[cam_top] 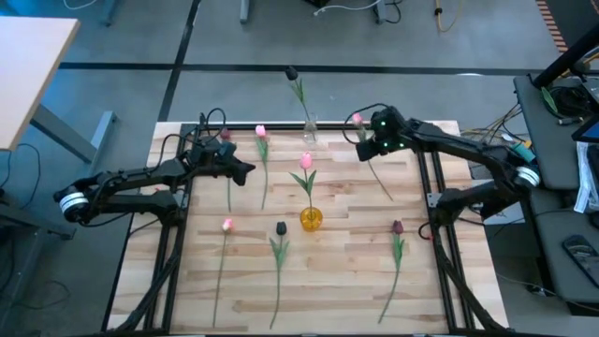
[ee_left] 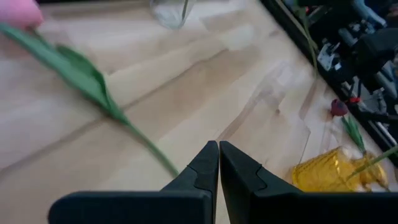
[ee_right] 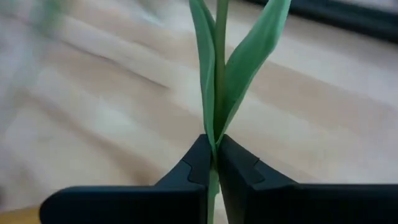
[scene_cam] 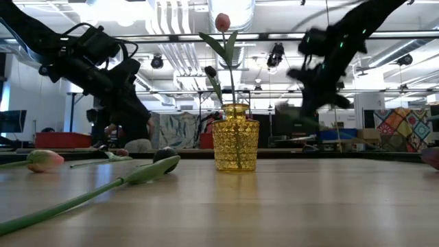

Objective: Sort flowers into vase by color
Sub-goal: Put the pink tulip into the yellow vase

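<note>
Wood planks form the table (cam_top: 346, 271) on which we work, with a yellow vase (cam_top: 311, 219) near its centre as our landmark.

Yellow vase: we see one pink tulip (cam_top: 306, 162) standing upright in it.

Clear vase (cam_top: 309, 130): it stands at the far edge, well beyond the yellow vase, and holds one dark tulip (cam_top: 292, 73).

Right gripper (cam_top: 367, 150): it is beyond and to the right of the yellow vase. In the right wrist view we see its fingers (ee_right: 186, 168) closed on the green stem (ee_right: 214, 93) of a tulip, just below the leaves. In the high view this pink-headed tulip (cam_top: 357, 119) runs from the gripper back toward the table.

Left gripper (cam_top: 247, 169): it is beyond and to the left of the yellow vase. In the left wrist view we see its fingers (ee_left: 205, 168) pressed together with nothing between them.

Loose flowers on the table:
- pink tulip (cam_top: 261, 132), far left of the yellow vase, near the left gripper;
- pink tulip (cam_top: 227, 225), left of the yellow vase;
- dark tulip (cam_top: 281, 227), just left of the yellow vase;
- maroon tulip (cam_top: 397, 227), right of the yellow vase.
</note>
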Robot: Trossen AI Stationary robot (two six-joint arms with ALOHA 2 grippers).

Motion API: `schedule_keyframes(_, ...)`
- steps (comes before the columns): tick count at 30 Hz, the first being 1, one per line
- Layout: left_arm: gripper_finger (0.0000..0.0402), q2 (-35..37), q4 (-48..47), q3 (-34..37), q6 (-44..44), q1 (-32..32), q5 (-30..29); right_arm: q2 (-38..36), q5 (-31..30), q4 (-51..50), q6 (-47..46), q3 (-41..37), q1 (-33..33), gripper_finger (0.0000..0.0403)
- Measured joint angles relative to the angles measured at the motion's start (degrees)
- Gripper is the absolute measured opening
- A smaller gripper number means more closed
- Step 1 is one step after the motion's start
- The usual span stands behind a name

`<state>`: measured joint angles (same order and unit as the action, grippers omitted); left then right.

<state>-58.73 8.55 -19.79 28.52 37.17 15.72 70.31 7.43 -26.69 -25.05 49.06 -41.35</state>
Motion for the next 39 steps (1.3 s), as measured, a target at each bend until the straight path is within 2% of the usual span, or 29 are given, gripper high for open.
schedule_keyframes(7, 0.0000, 0.05, 6.00, 0.00, -0.14, 0.00, -0.76, -12.92, 0.89, 11.66, 0.16, -0.03, 8.70, 0.0013)
schedule_keyframes(11, 0.0000, 0.32, 6.52, 0.00, -1.07, 0.00, -0.15, -17.68, -3.31, 20.69, -0.32, -0.04, 15.66, 0.0012)
schedule_keyframes(15, 0.0000, 0.38, 6.50, 0.00, -3.67, 0.00, -0.10, -18.79, -8.15, 26.90, 0.49, -0.07, 23.02, 0.0012)
schedule_keyframes(23, 0.0000, 0.38, 6.50, 0.04, -5.58, 0.00, -0.10, -13.52, -12.28, 42.21, 0.45, -0.37, 34.35, 0.0012)
schedule_keyframes(29, 0.0000, 0.38, 6.48, 0.04, -6.58, 0.00, -0.08, -7.03, -19.74, 50.17, 0.12, -0.39, 40.95, 0.0012)
schedule_keyframes(33, 0.0000, 0.38, 6.46, 0.04, -6.84, 0.00, -0.08, -2.16, -23.55, 52.85, 0.32, -0.50, 43.97, 0.0012)
schedule_keyframes(39, 0.0000, 0.38, 6.45, 0.06, -6.83, 0.00, -0.08, 2.82, -27.50, 61.96, 3.61, -0.57, 45.87, 0.0012)
